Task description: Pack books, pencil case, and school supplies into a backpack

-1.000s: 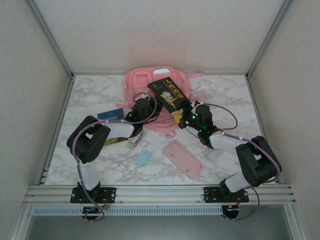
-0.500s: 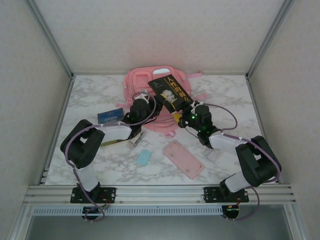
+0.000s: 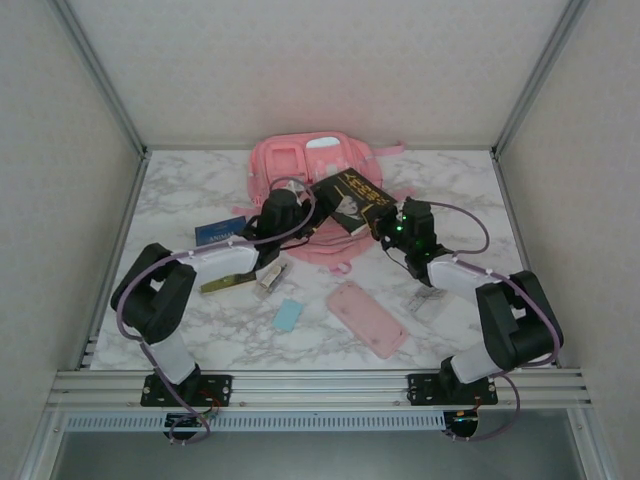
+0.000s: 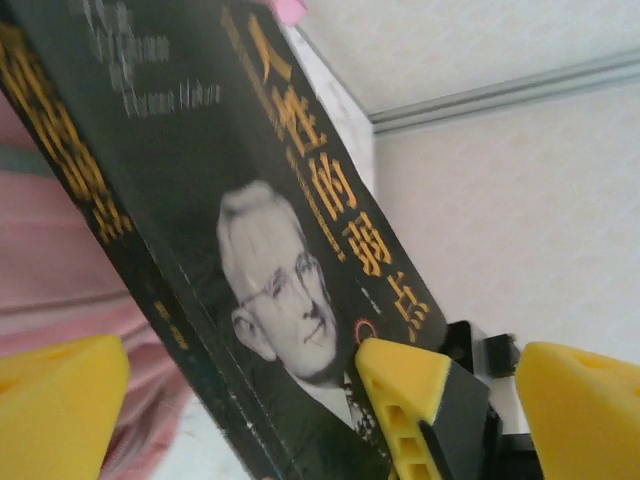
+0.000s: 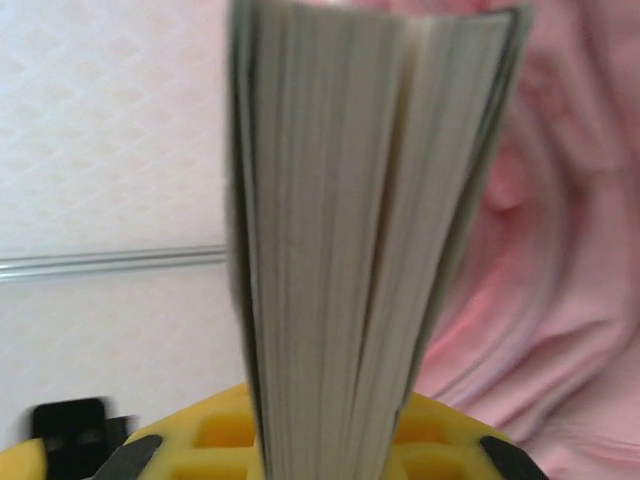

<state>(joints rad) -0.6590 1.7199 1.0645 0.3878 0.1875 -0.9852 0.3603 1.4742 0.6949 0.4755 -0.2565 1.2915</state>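
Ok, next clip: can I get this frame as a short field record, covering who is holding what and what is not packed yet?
left end effector: open, fingers wide apart with the black book between them
right end effector: shut on the black book
black book: lifted, tilted above the backpack
backpack: lying at the far side of the table
unpacked on table: blue book, pencil case, light-blue block
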